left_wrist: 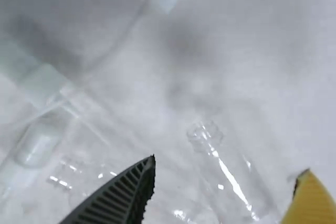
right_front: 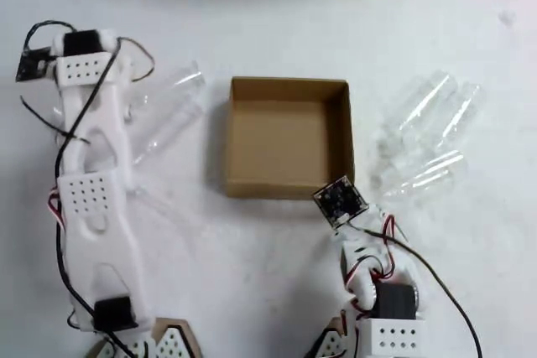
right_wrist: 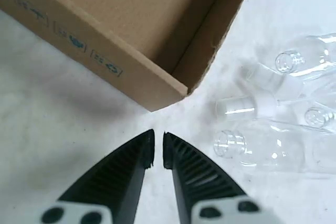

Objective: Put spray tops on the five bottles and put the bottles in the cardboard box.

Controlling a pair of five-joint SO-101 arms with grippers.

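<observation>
A white table [right_front: 252, 31] carries a cardboard box [right_front: 268, 186] (open-topped) and scattered bottles [right_front: 424, 111].

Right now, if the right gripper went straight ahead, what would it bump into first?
Probably the near corner of the cardboard box: the right gripper points straight at it. It could touch the table first, though; depth is hard to judge.

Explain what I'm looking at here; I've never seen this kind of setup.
Two small white robot arms sit side by side at a white table. One picture looks down from above; the other two come from a camera on each arm's wrist. An open cardboard box stands in the middle, with clear plastic bottles lying on either side. The left tool is open, pointing at one bottle; the right tool is shut near the box's corner. Neither holds anything.
</observation>
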